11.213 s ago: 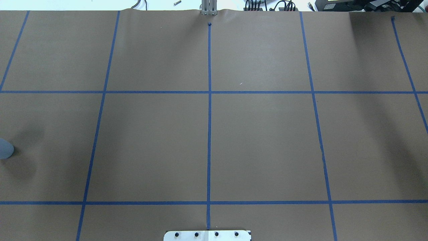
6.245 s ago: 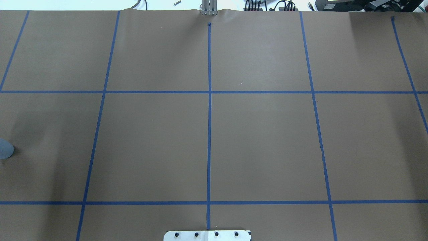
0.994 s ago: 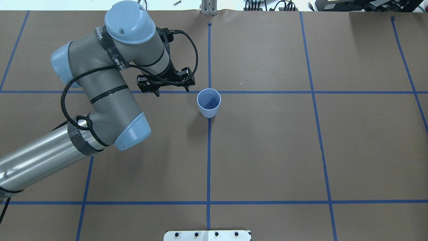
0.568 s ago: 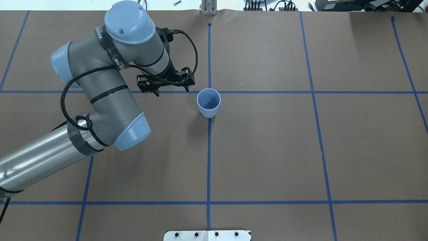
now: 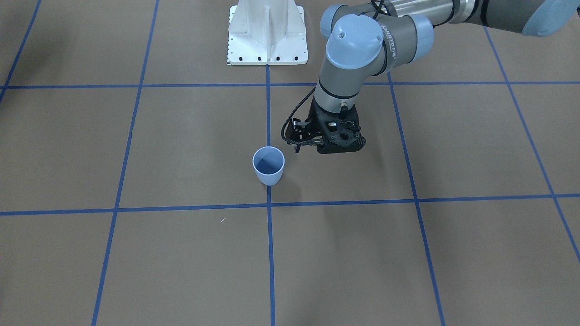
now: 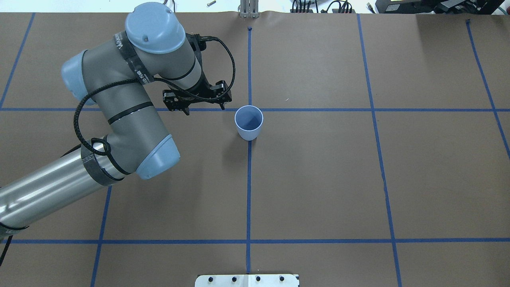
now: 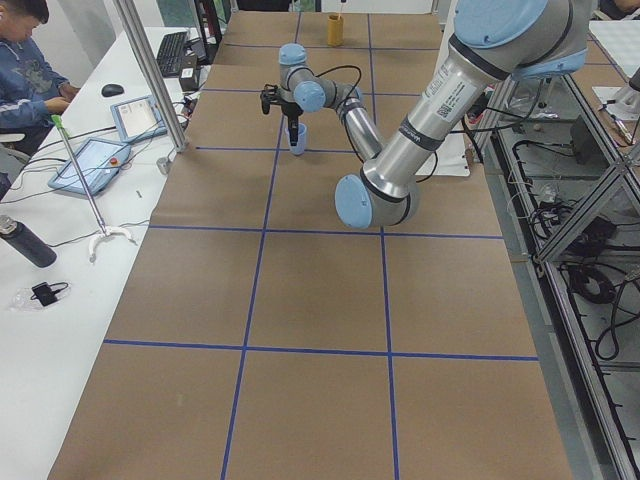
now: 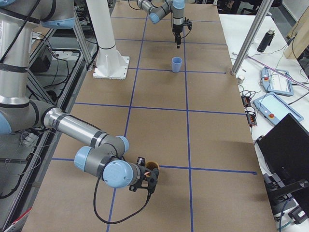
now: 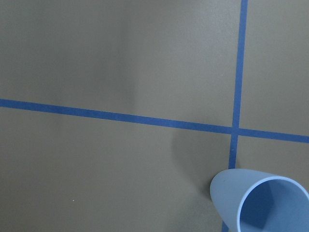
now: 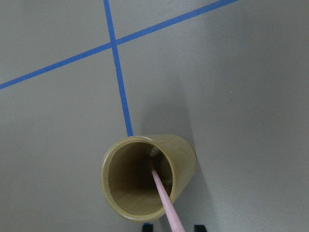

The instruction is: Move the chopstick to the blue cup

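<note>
The blue cup [image 6: 249, 122] stands upright and empty at a tape crossing mid-table; it also shows in the front view [image 5: 268, 165] and the left wrist view [image 9: 263, 200]. My left gripper [image 6: 205, 108] hangs just left of it, apart from it, open and empty. One pale pink chopstick [image 10: 161, 193] stands slanted inside a tan cup [image 10: 183, 157] at the table's right end [image 8: 152, 168]. My right gripper [image 10: 172, 226] is over the tan cup, closing, with its fingertips [image 10: 147, 225] either side of the chopstick's upper part and clear of it.
The white robot base plate [image 5: 267, 31] sits at the table's near edge. Blue tape lines grid the brown paper. A side table with tablets [image 7: 90, 165] and a seated operator [image 7: 25, 60] runs along the far edge.
Six seconds ago the overhead view showed bare table; now the blue cup stands mid-table with my left arm beside it. Over the last second the left arm has barely moved.
</note>
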Controlling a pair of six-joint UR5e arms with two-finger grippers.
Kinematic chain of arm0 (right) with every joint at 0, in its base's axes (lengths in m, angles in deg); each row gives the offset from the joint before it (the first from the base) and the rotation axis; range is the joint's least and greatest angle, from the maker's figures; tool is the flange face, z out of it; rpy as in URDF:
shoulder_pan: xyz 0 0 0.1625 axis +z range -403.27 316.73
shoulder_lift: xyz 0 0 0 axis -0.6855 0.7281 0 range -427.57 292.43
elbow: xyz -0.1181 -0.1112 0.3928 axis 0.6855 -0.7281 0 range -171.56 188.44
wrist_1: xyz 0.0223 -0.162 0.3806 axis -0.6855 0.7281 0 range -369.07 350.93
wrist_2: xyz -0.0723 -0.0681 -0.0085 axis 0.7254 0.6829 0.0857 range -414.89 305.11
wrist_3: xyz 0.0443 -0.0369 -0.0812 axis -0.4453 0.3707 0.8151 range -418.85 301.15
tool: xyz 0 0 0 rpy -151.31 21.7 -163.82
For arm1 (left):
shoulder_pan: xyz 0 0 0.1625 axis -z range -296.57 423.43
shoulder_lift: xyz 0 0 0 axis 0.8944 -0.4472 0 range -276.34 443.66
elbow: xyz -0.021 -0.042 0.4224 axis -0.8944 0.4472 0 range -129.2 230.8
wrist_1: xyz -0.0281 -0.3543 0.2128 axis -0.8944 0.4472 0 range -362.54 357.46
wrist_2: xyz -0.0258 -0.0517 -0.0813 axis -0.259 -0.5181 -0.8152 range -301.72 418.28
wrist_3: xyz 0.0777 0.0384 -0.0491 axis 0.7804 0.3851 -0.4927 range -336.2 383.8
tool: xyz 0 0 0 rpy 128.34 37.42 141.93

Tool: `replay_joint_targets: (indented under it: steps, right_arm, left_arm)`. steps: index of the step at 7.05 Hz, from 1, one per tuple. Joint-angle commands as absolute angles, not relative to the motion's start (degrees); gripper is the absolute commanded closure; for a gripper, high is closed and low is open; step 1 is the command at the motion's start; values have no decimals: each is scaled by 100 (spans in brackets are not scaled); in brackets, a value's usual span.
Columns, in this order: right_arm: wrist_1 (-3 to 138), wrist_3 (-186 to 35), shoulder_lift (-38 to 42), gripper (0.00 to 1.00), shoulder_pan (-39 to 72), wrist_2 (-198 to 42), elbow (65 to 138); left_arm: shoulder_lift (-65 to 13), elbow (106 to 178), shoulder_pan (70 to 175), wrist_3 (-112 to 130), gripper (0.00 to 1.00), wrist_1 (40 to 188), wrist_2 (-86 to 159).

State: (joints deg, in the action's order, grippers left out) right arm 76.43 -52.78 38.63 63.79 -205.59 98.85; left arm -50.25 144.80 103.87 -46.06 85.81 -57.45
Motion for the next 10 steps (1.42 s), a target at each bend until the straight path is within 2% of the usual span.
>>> replay_joint_targets:
  steps: [1, 4, 5, 6, 7, 10]
  right_arm:
    - [7636, -5305, 3825, 88, 6395, -20562, 9906]
    - [7636, -5305, 3834, 90, 6404, -20580, 9915]
    - [7627, -5305, 3817, 57, 6500, -20597, 9941]
    - [7636, -5314, 3808, 9, 6536, -20580, 10011]
    - [7636, -5314, 3834, 0, 6545, -20580, 9959]
    - [7636, -5278, 3904, 0, 6536, -20580, 9932]
  left_arm:
    - [-4994, 14475, 10386, -4616, 3, 8597, -5721]
    - [-4985, 14475, 10386, -4624, 3, 8597, -5721]
    - [-4950, 14475, 10369, -4633, 3, 8606, -5712]
    - [-4950, 14475, 10360, -4633, 3, 8606, -5590]
    - [-4941, 14475, 10351, -4633, 3, 8606, -5563]
    - [-4915, 14467, 10343, -4625, 3, 8614, -5563]
